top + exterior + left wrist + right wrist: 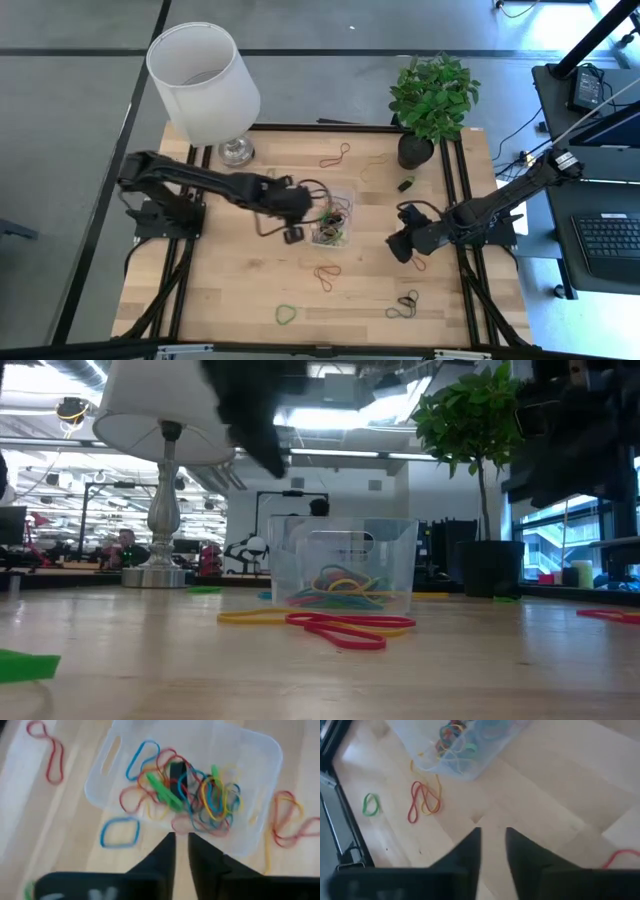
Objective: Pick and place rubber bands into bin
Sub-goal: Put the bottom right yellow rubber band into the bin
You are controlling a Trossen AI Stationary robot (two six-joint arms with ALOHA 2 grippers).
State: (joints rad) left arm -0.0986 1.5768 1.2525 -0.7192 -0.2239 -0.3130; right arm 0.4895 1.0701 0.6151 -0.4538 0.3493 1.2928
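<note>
Wooden table [240,290], left claw [292,234] beside bin [332,222]

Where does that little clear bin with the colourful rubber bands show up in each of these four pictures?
High view: the bin sits mid-table, by the left claw.
Low view: centre, see-through.
Left wrist view: upper middle.
Right wrist view: top edge.
Shared landmark: the red-and-yellow bands beside it.

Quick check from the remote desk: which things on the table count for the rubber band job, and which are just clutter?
Job items:
- bin, already holding a tangle of bands
- loose rubber bands scattered over the table
- left gripper beside the bin
- right gripper

Just lying about:
- lamp
- potted plant
- small black clip
</note>
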